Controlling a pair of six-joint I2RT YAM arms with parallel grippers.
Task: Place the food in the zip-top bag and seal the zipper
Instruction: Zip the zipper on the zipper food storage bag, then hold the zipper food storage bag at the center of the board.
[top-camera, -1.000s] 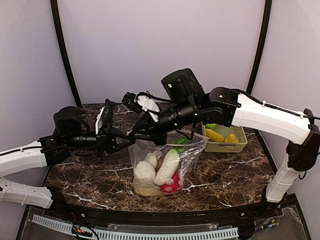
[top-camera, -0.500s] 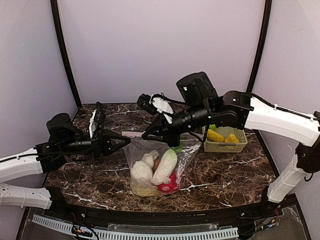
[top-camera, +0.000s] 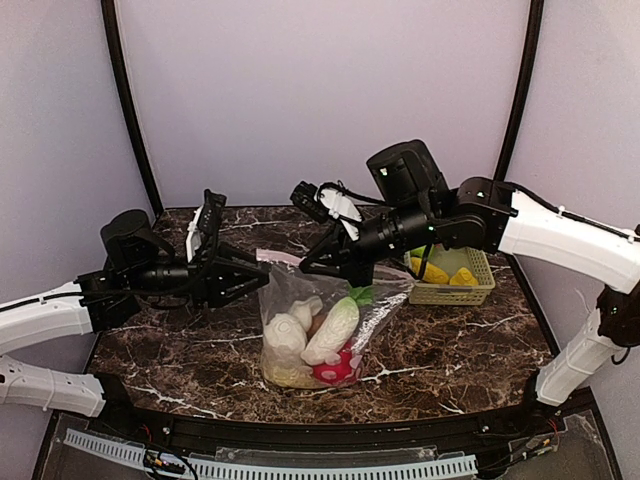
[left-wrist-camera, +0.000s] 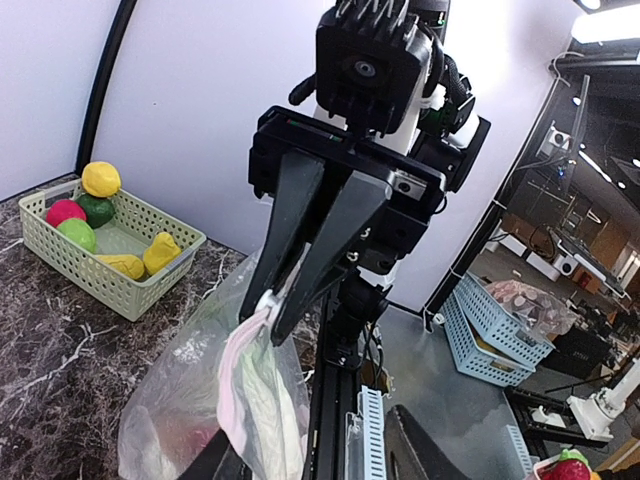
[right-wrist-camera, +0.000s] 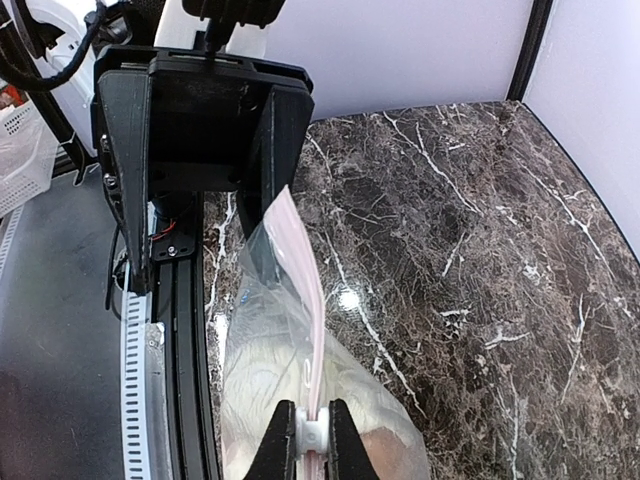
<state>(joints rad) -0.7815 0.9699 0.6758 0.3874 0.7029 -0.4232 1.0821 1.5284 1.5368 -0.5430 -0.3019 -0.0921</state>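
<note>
The zip-top bag (top-camera: 322, 318) hangs over the marble table, holding food: a white radish (top-camera: 335, 330), a pale cabbage (top-camera: 285, 340) and a red spotted piece (top-camera: 340, 372). My right gripper (top-camera: 306, 267) (right-wrist-camera: 312, 440) is shut on the zipper's white slider tab (right-wrist-camera: 312, 432) (left-wrist-camera: 265, 300). The pink zipper strip (right-wrist-camera: 300, 290) (top-camera: 285, 258) runs from it toward my left gripper (top-camera: 258, 277). In the left wrist view the left gripper (left-wrist-camera: 315, 462) stands open, with the bag's pink edge (left-wrist-camera: 245, 395) hanging loose by its left finger.
A light green mesh basket (top-camera: 452, 292) (left-wrist-camera: 150, 285) at the back right holds yellow, green and red toy foods. Black rails and a cable duct (top-camera: 300, 468) line the table's near edge. Dark frame posts stand at the back corners.
The left gripper, shut on the bag's zipper end before, has opened and let it go. The right gripper has drawn the slider rightward and lifted slightly; the bag hangs from it.
</note>
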